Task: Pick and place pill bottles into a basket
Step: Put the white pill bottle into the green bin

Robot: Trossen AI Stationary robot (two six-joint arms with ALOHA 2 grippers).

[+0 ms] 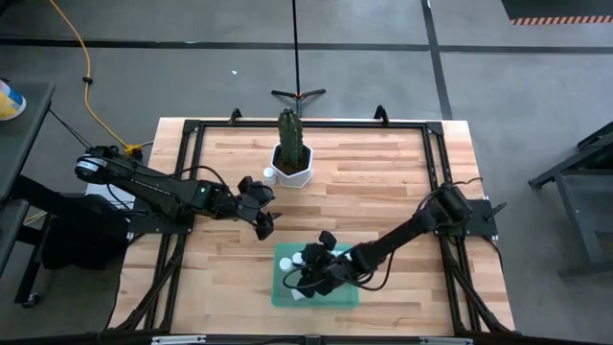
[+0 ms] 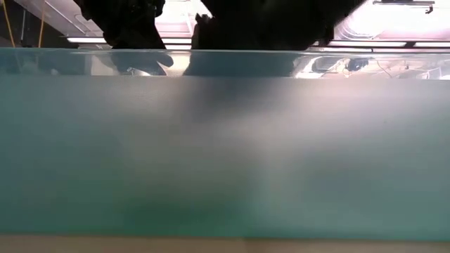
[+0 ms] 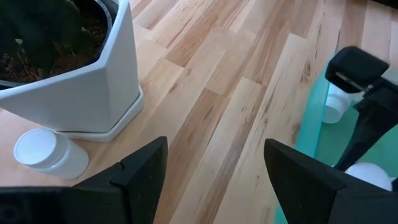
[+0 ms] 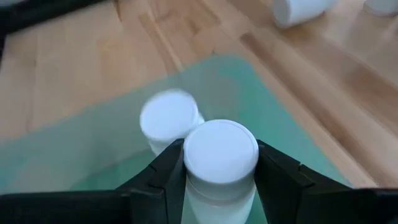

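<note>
Right pincer (image 4: 219,171) clamps small white capped pill bottle (image 4: 220,155) over translucent green basket (image 4: 93,149); left pincer (image 3: 214,168) spread wide, nr white hexagonal pot (image 3: 93,87).

White pill bottles (image 4: 220,155), translucent green basket (image 1: 283,293), seemingly pale-striped wood table (image 1: 383,182).

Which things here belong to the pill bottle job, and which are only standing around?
Belong to the job:
- bottle by the pot
- held bottle, between the right gripper fingers
- standing bottle in the basket
- basket
- left gripper, open, near the pot

Standing around:
- white pot
- cactus
</note>
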